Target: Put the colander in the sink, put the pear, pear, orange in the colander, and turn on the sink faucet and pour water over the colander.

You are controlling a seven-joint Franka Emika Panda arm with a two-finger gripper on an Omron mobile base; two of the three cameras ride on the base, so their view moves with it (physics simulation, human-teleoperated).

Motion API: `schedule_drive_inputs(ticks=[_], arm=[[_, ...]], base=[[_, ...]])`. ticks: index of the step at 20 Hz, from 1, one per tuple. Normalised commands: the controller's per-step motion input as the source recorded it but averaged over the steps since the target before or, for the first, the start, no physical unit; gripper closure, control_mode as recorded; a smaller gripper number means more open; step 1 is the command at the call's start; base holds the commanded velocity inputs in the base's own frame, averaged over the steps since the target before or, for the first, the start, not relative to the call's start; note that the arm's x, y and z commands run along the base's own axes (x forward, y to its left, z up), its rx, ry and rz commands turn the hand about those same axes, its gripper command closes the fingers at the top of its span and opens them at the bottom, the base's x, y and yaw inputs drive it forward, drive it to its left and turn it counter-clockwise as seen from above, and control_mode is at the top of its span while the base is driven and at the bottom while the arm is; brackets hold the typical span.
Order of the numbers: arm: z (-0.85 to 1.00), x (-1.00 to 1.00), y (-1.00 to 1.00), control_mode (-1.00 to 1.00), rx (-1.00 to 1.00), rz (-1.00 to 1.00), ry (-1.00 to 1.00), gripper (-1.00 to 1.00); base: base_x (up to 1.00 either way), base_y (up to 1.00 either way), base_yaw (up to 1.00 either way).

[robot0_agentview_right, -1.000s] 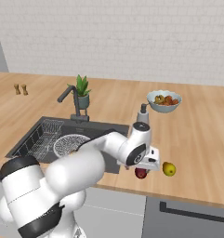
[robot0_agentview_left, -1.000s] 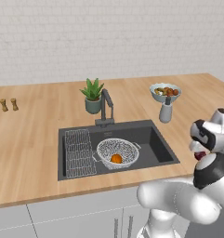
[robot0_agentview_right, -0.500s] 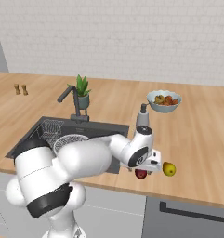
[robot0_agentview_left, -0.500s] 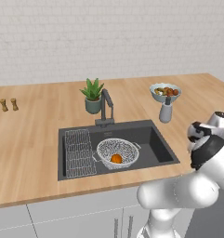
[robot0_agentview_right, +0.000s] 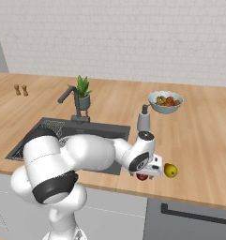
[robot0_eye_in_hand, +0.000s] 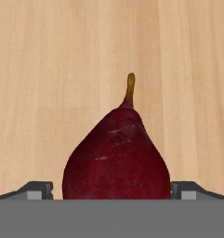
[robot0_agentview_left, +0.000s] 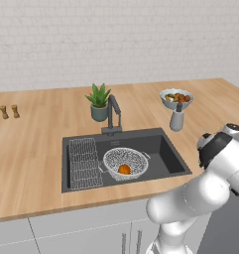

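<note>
The white-grey mesh colander (robot0_agentview_left: 132,157) sits in the dark sink (robot0_agentview_left: 174,155) with the orange (robot0_agentview_left: 124,169) inside it. The dark angular faucet (robot0_agentview_left: 113,115) stands behind the basin, and no water runs from it. On the counter right of the sink, my gripper (robot0_agentview_right: 145,175) hangs low over the dark red pear (robot0_agentview_right: 142,177). In the hand view that pear (robot0_eye_in_hand: 117,158) lies on the wood between my open gripper (robot0_eye_in_hand: 112,191) tips, stem pointing away. The yellow pear (robot0_agentview_right: 170,170) lies just right of it.
A flat wire rack (robot0_agentview_left: 84,161) fills the sink's left part. A potted plant (robot0_agentview_left: 99,102) stands behind the faucet. A pale fruit bowl (robot0_agentview_left: 176,97) and a small grey bottle (robot0_agentview_left: 177,119) sit at the back right. Two small shakers (robot0_agentview_left: 9,111) stand far left.
My arm has folded further and the hand has sunk a little closer onto the red pear. The jaws have stayed wide. Fruits and colander have not moved.
</note>
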Motion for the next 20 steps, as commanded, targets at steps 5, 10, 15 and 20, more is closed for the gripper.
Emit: schedule_drive_inputs(ticks=[5, 10, 15, 20], arm=[[-0.21, 0.0, 0.0, -1.0, 0.0, 0.0, 0.0, 1.0], [-0.12, -0.02, 0.0, -1.0, 0.0, 0.0, -0.04, 1.0], [0.58, -0.38, 0.02, -1.0, 0.0, 0.02, -0.38, 1.0], [1.0, -0.1, 0.32, -1.0, 0.0, 0.19, -0.42, 1.0]], base=[[0.0, 0.0, 0.0], [0.0, 0.0, 0.0], [0.0, 0.0, 0.0], [0.0, 0.0, 0.0]])
